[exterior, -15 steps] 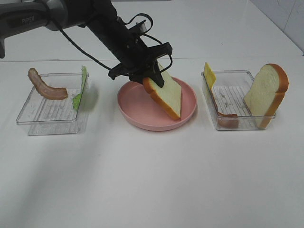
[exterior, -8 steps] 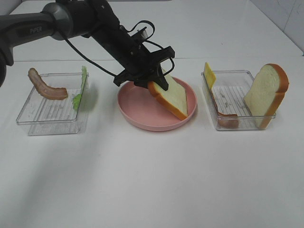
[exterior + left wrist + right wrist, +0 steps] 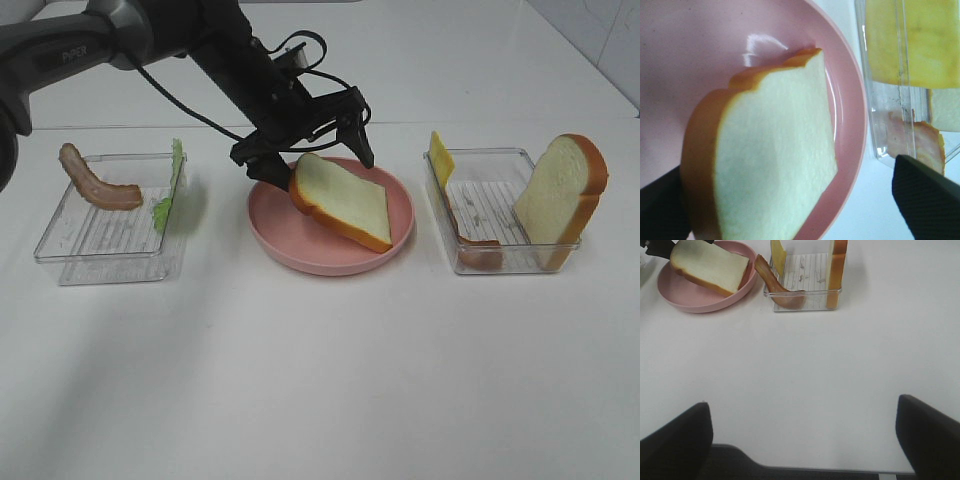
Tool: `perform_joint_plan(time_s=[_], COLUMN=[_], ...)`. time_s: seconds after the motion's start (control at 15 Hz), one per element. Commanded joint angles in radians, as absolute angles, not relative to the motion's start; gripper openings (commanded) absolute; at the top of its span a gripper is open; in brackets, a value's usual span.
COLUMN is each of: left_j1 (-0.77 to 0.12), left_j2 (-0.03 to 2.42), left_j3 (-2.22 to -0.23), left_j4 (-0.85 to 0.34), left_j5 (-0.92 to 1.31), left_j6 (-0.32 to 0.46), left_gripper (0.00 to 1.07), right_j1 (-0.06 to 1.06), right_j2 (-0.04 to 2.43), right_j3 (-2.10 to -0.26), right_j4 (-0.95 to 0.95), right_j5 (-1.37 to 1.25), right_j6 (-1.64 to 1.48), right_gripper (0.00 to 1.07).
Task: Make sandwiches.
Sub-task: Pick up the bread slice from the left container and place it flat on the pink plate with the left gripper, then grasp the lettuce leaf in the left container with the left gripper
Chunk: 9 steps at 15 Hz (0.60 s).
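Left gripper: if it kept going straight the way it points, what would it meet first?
The left gripper would meet the bread first, which lies tilted on the plate between its open jaws. Depth is unclear; a finger may already touch it.

surface: white table (image 3: pixel 320 380), plain top | centre: round pink plate (image 3: pixel 285 235) sits on it | left: clear tray (image 3: pixel 100 240) (ribbed floor) | right: second clear tray (image 3: pixel 495 212) | spacing: both trays near plate, none touching

We get bright, even light, a glare streak on the round pink plate (image 3: pixel 760 45), and a slightly blurred white, orange-crusted toy bread slice (image 3: pixel 775 160).
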<state>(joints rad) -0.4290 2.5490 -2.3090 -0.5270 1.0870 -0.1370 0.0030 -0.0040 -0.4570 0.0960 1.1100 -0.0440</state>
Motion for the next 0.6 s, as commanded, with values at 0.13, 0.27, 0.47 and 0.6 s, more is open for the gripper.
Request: perform_joint_plan(time_s=[0.13,0.27,0.47,0.6], left_j1=[-0.432,-0.441,-0.442,-0.442], left_j2=[2.547,2.542,2.492,2.448], left_j3=[-2.403,-2.501,-2.518,-2.511], left_j4=[-0.427,-0.298,-0.28,-0.266], left_j5=[1.234,1.314,1.314,1.314], left_j6=[-0.17,-0.206,-0.205,-0.18], left_gripper=[0.94,0.94,0.94,0.94], right_j1=[0.001,0.001,0.001,0.001], right_j2=[-0.034,-0.034,-0.034,-0.034], right_j3=[-0.453,-0.453,-0.453,-0.453], right_j4=[0.099,0.099,0.099,0.099], right_j5=[1.103,1.103,1.103,1.103], right_j6=[-0.047,-0.047,-0.047,-0.047], right_gripper=[0.96,0.96,0.96,0.96])
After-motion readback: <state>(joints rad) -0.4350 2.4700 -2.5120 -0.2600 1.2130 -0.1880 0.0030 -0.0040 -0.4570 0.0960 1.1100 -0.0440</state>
